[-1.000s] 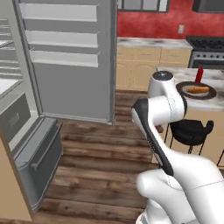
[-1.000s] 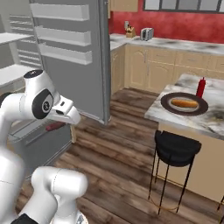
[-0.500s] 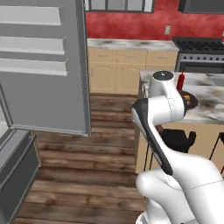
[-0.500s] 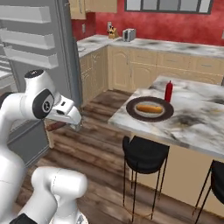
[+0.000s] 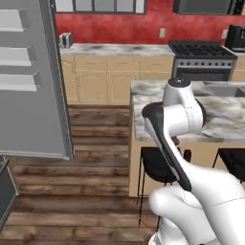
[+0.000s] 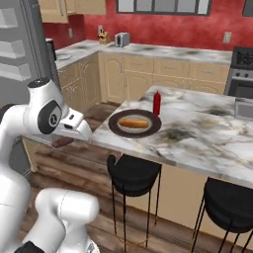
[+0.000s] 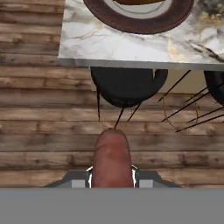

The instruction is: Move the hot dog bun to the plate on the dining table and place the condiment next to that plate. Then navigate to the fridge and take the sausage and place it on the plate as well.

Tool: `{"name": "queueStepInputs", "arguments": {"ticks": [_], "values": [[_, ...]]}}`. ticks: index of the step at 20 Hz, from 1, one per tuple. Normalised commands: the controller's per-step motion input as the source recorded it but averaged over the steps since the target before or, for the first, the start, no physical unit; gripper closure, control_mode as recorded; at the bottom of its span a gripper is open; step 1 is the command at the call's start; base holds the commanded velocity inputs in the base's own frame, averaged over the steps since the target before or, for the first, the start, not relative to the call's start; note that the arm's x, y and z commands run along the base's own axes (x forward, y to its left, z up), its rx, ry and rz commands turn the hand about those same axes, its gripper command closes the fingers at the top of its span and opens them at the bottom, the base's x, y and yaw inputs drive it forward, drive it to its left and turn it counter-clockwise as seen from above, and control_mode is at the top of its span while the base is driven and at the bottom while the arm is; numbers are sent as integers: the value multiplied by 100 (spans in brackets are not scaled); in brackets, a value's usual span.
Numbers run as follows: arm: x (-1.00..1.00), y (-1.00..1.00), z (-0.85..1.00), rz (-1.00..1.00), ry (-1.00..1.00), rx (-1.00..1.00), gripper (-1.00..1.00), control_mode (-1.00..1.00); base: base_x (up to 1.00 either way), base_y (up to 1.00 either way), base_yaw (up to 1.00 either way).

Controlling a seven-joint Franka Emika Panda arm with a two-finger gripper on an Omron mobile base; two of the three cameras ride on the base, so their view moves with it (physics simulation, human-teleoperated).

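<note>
A white robot arm's gripper carries the sausage, its jaws closed on the dark red rod, which juts forward over the wooden floor in the hand view. In the right base view the sausage shows below the hand, off the near corner of the dining table.

On that marbled tabletop sits the dark brown plate with the hot dog bun lying across its pale centre. The condiment, a dark red squeeze bottle, stands upright just beside the plate at about 1 o'clock from it, apart from the rim.

In the hand view the plate lies at 12 o'clock from the sausage, near the table's edge, with a black stool tucked under it.

In the left base view the grey fridge door stands open at 9 o'clock from the arm, with the dining table behind the arm's white body.
</note>
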Motion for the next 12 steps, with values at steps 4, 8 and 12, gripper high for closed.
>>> {"name": "queueStepInputs", "arguments": {"ticks": [4,8,12], "values": [[0,0,0,0,0,0,100,100,82,0,-28],[0,0,0,0,0,0,100,100,46,0,-26],[0,2,57,-22,-10,1,100,-100,0,0,0]]}}
